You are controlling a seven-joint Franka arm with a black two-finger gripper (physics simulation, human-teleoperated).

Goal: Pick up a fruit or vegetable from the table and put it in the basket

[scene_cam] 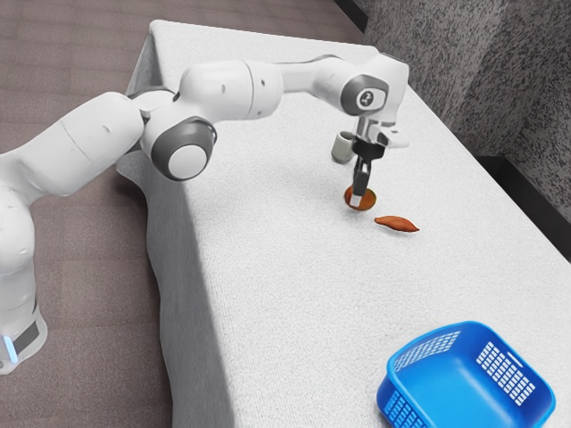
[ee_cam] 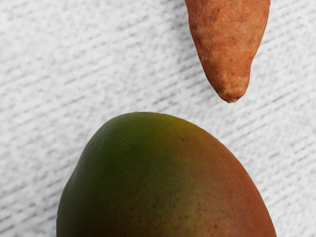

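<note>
The black gripper (scene_cam: pixel 358 197) is low over the table, right at the mango (scene_cam: pixel 369 199), and covers part of it. Whether it is open or shut cannot be made out. In the wrist view the mango (ee_cam: pixel 165 180), green turning to orange-red, looms large at the lower edge, just under the hand. A sweet potato (scene_cam: pixel 397 224) lies on the table a short way from the mango, towards the basket; its tapered tip (ee_cam: pixel 228 54) points at the mango in the wrist view. The blue basket (scene_cam: pixel 470 400) stands at the exterior view's lower right.
A pale cup (scene_cam: pixel 342 147) stands close behind the gripper, on the side away from the basket. The white-covered table (scene_cam: pixel 277 241) stretches from the cup to the basket, and its long edge drops off on the exterior view's left.
</note>
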